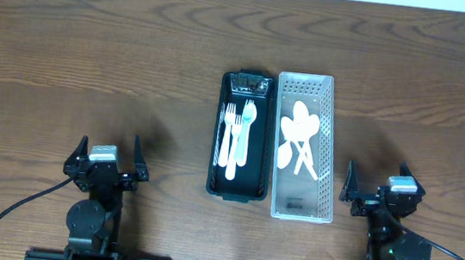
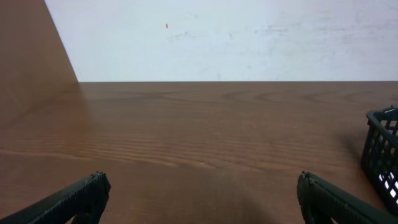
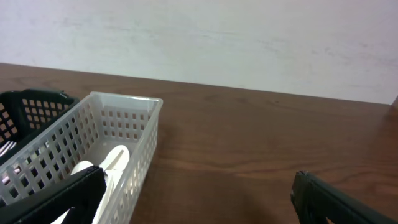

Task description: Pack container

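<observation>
A black perforated container (image 1: 236, 187) stands mid-table with white plastic forks (image 1: 234, 130) lying in it. Touching its right side is a white perforated container (image 1: 329, 149) holding white spoons (image 1: 298, 139). My left gripper (image 1: 108, 158) rests open near the front left edge, nothing between its fingers; in the left wrist view the gripper (image 2: 201, 190) faces bare table, with the black container (image 2: 380, 152) at the far right. My right gripper (image 1: 382, 187) is open at the front right, just right of the white container (image 3: 127, 134), where a spoon (image 3: 109, 160) shows.
The wooden table (image 1: 93, 55) stretches to a white wall (image 2: 217, 37) at the back. Cables (image 1: 16, 211) loop from both grippers back to the front edge.
</observation>
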